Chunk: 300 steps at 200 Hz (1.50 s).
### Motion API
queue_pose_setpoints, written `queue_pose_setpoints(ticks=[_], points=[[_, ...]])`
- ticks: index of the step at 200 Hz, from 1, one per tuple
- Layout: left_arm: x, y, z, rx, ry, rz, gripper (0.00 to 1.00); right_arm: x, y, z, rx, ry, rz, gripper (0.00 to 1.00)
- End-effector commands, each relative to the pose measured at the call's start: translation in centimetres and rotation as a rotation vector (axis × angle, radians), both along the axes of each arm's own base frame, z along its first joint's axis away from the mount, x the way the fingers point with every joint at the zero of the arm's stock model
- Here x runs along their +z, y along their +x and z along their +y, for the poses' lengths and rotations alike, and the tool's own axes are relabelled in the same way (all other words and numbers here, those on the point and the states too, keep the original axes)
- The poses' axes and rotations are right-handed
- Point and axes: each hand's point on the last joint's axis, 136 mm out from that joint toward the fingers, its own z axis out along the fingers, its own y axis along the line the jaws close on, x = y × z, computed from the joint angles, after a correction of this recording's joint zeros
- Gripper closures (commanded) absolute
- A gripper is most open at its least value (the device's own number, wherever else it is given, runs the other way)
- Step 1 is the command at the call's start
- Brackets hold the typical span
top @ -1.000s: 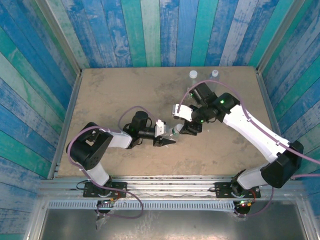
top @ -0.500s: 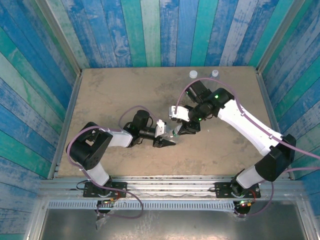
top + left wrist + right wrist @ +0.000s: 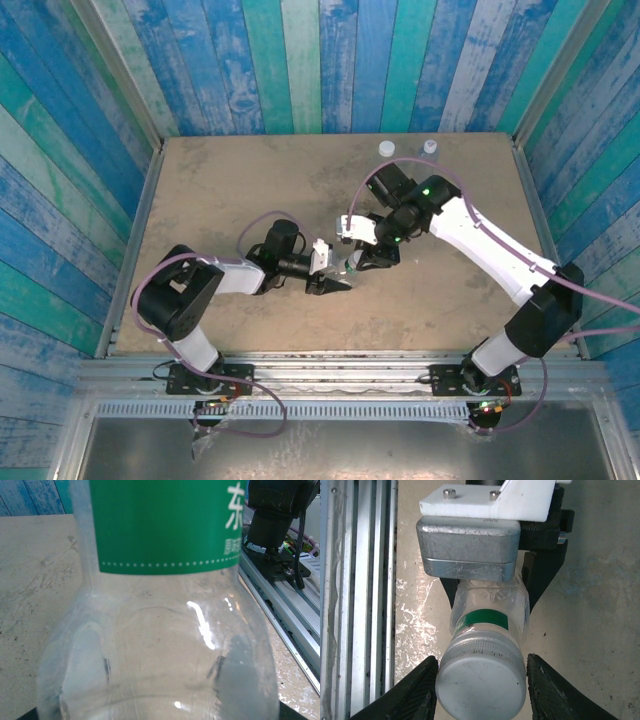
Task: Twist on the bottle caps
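Bottle: green-labelled bottle [image 3: 160, 630] sits just below the middle of the top view, above the table [image 3: 220, 200].
Cap: white cap [image 3: 481, 672] is on the bottle's neck, facing the right wrist camera.
Left gripper [image 3: 338, 284]: pinching the bottle's clear body, in the same spot as a second ago.
Right gripper [image 3: 362, 264]: it has closed partway since a second ago. Its fingers [image 3: 415, 690] now flank the cap, and I cannot tell if they press it.

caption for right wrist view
Left gripper holds the green-label bottle; right gripper brackets its white cap
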Motion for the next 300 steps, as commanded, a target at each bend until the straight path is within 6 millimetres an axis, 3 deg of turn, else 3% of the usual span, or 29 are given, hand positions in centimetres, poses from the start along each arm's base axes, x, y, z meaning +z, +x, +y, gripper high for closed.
queue_pose_setpoints(ticks=[1, 31, 49, 127, 186, 220, 257, 300], points=[[2.4, 0.1, 0.0, -0.010, -0.047, -0.057, 0.44, 0.3, -0.3, -0.2, 0.006, -0.020, 0.014, 0.53], [2.2, 0.3, 0.0, -0.004, -0.044, -0.053, 0.44, 0.5, -0.6, -0.1, 0.009, -0.010, 0.031, 0.56], [2.2, 0.3, 0.0, -0.004, -0.044, -0.052, 0.44, 0.7, -0.8, -0.1, 0.012, -0.004, 0.027, 0.47], [1.9, 0.3, 0.0, -0.010, -0.034, -0.045, 0.44, 1.0, -0.5, -0.3, -0.008, 0.003, 0.002, 0.42], [2.0, 0.4, 0.0, -0.007, -0.038, -0.047, 0.44, 0.7, -0.6, 0.0, -0.024, 0.007, 0.032, 0.59], [2.6, 0.8, -0.1, 0.013, -0.060, -0.054, 0.44, 0.6, -0.5, 0.0, -0.050, 0.003, 0.045, 0.63], [3.5, 2.9, -0.2, 0.131, -0.088, -0.101, 0.44, 1.1, 1.0, 0.8, -0.227, 0.049, 0.094, 0.68], [4.9, 6.5, -0.4, 0.289, -0.120, -0.142, 0.45, 1.6, 4.9, -0.1, -0.652, 0.103, 0.192, 0.77]])
